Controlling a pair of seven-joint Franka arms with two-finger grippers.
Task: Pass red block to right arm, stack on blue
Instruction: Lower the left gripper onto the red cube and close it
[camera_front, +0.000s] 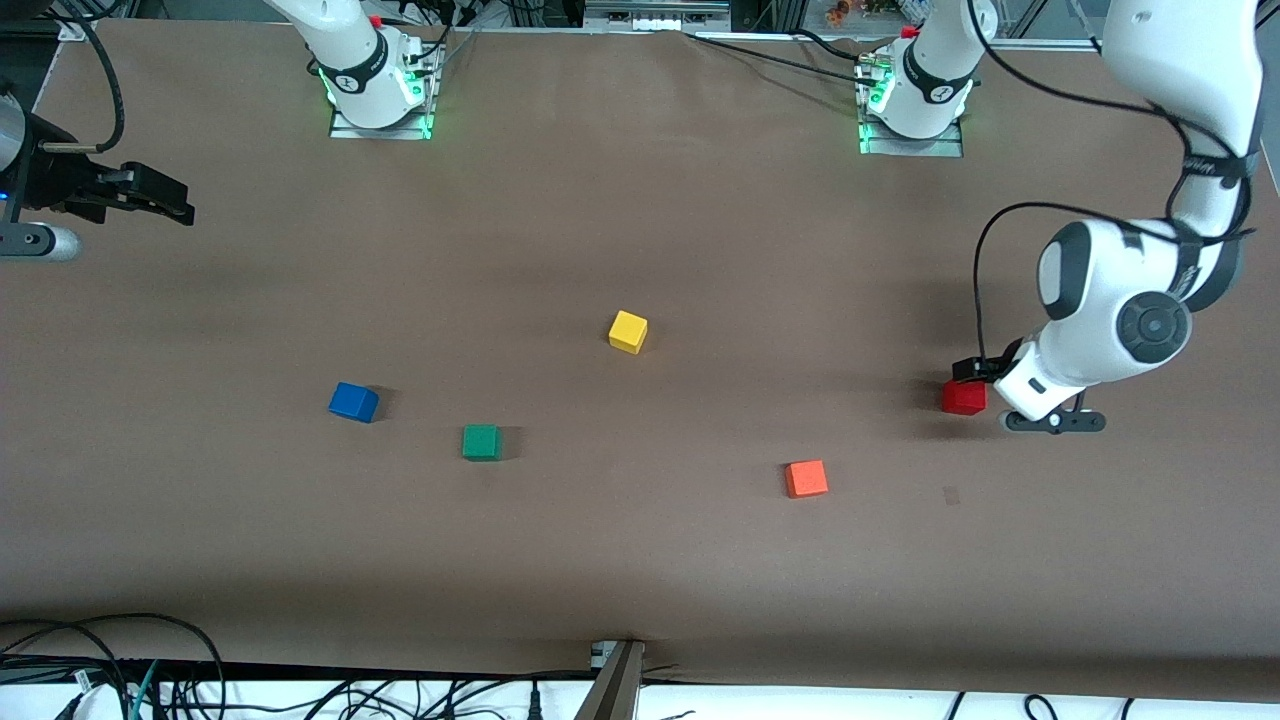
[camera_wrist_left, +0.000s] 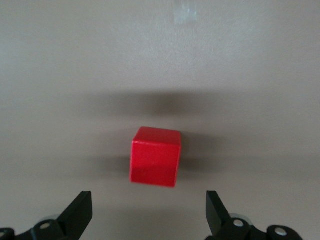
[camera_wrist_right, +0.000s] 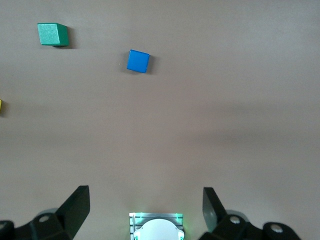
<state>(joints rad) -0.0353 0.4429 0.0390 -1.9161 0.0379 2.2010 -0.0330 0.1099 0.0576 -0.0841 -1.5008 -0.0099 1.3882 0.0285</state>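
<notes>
Brown paper-covered table (camera_front: 640, 560), contents listed from the right arm's end toward the left arm's end, placed against the small yellow cube (camera_front: 628, 331) near the table's middle. Right gripper (camera_front: 150, 195), black, on the white jointed right arm: held high over the table edge at the right arm's end, well apart from the yellow cube, jaws apart and empty; this arm waits. Small bright-blue cube (camera_front: 353, 402): on the table, nearer the front camera than the yellow cube, toward the right arm's end. Small green cube (camera_front: 481, 441): nearer the camera again, between the blue and yellow cubes across the table. Small orange cube (camera_front: 806, 478): nearer the camera than the yellow cube, toward the left arm's end. Small deep-red cube (camera_front: 964, 397): resting on the table, well apart from the yellow cube toward the left arm's end. Left gripper (camera_wrist_left: 150, 212): low over the table just beside the red cube, jaws wide apart, not touching it.
</notes>
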